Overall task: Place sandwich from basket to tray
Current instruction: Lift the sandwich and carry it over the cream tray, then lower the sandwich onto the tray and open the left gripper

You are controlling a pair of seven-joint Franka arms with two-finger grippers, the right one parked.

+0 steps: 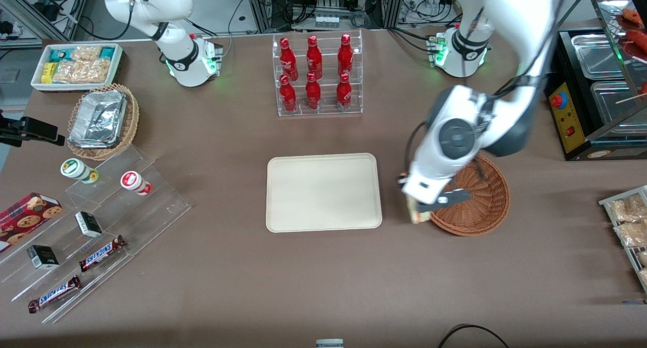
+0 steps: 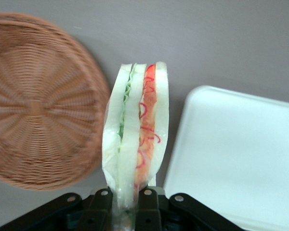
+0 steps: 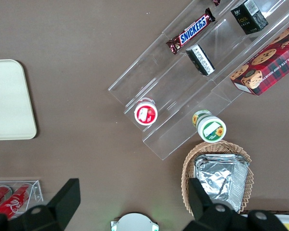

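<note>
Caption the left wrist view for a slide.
Gripper, jaws shut on the sandwich, carries it between the empty basket and the tray.

Brown table (image 1: 323,277) with tray (image 1: 323,192), basket (image 1: 480,201), bottle rack (image 1: 317,75), foil basket (image 1: 102,121), snack bin (image 1: 76,65).

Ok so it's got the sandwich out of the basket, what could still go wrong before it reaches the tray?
The tool pinches only one end of the sandwich, so the soft bread may sag or slip free in transit. The sandwich hangs over bare table between the basket and the tray, so a drop now would miss both. Lowering too early could catch the tray's rim.
</note>
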